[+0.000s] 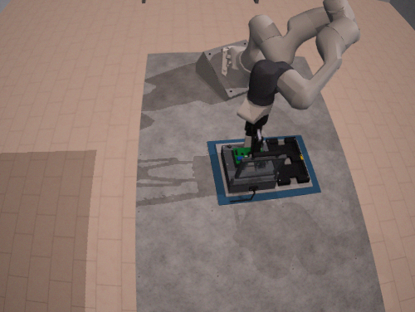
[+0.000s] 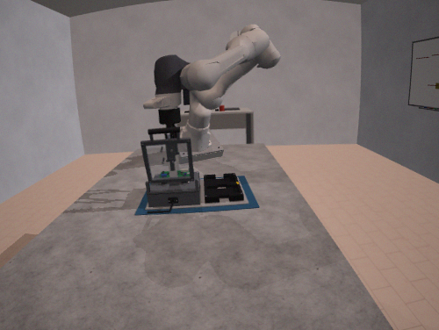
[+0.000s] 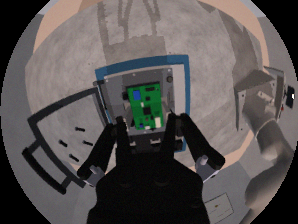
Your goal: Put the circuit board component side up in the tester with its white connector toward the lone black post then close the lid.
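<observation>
The green circuit board [image 1: 240, 152] [image 2: 164, 174] [image 3: 145, 106] is level, component side up, over the bed of the dark grey tester [image 1: 227, 166] [image 2: 173, 197] [image 3: 114, 88]. My gripper [image 1: 256, 153] [image 3: 146, 108] points down and is open, its fingers clear of the board's long sides, near one end. Whether the board touches the bed or the pins is hidden. Its white connector [image 3: 158, 121] is at the end near my fingers. The black post [image 3: 169, 79] stands at a tester corner beyond the board's other end. The clear lid [image 1: 259, 168] [image 2: 169, 160] [image 3: 67, 132] stands open. The black tray [image 1: 294, 168] [image 2: 223, 189] holds no board.
The lid's handle [image 2: 163, 131] [image 3: 44, 170] rises beside my fingers. Tester and tray stand close together on a blue-bordered mat [image 1: 314, 186] [image 2: 251, 199] [image 3: 186, 80]. A black cable [image 1: 253, 196] [image 2: 171, 208] leaves the tester's front.
</observation>
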